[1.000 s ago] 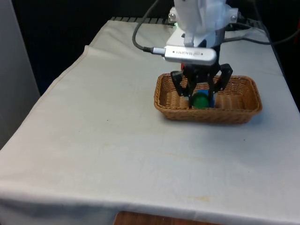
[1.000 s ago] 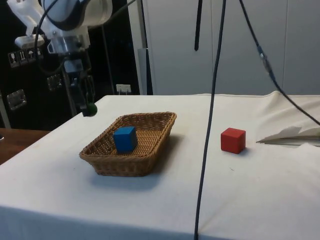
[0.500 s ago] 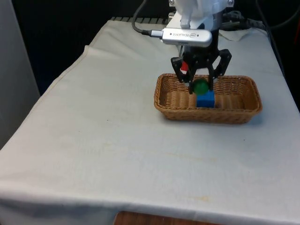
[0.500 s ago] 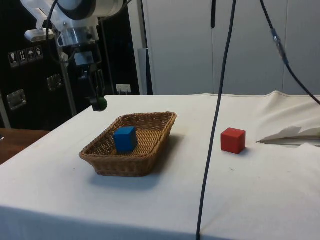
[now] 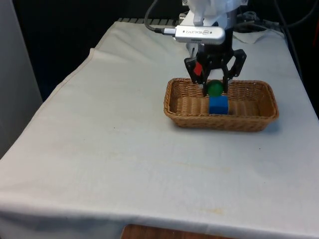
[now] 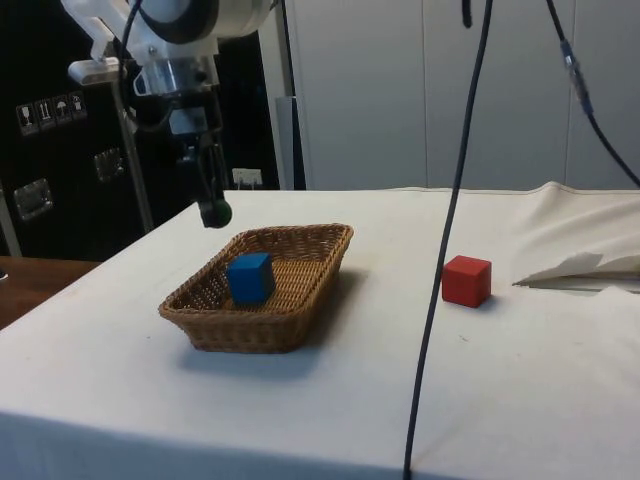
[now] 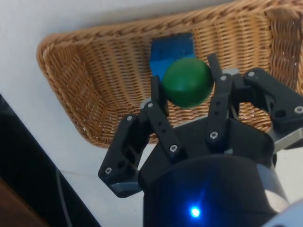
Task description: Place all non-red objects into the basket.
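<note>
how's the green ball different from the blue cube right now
The green ball is round; the blue cube is boxy with flat faces. The ball is held in the air by the gripper, while the cube rests in the basket. Neither is red, so both belong in the basket.

Front, side and wrist views share the basket [image 5: 174, 107]

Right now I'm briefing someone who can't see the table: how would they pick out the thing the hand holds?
Find the wicker basket on the white cloth; the black hand hangs over it. Pinched between its fingers is a small green ball, above the basket. It is round and green, unlike the blue cube inside the basket and the red cube out on the cloth.
</note>
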Controlling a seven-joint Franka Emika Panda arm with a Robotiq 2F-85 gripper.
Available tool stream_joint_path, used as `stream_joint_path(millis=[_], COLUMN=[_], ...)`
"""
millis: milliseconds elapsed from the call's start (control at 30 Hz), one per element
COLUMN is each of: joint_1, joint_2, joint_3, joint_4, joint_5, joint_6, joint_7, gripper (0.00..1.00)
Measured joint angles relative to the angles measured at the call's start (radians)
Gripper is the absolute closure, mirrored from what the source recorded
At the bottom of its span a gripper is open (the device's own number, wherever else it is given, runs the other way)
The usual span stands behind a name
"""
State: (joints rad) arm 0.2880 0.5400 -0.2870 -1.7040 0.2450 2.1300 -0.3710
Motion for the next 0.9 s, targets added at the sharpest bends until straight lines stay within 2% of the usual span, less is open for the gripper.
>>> stream_joint_path(millis=[100,433,700,900], joint_1=[0.003,0.009,0.011,0.010], joint_2=[-0.026,-0.078,-0.139,-0.159], joint_3=[0.002,0.007,0.016,0.015], joint_4=[-0.049,-0.151,-0.271,-0.307], joint_5=[0.000,0.000,0.000,0.000], joint_6=[0.027,0.083,0.154,0.169], joint_7=[-0.002,-0.006,-0.009,-0.002], gripper=[1.00,1.00,1.00,1.00])
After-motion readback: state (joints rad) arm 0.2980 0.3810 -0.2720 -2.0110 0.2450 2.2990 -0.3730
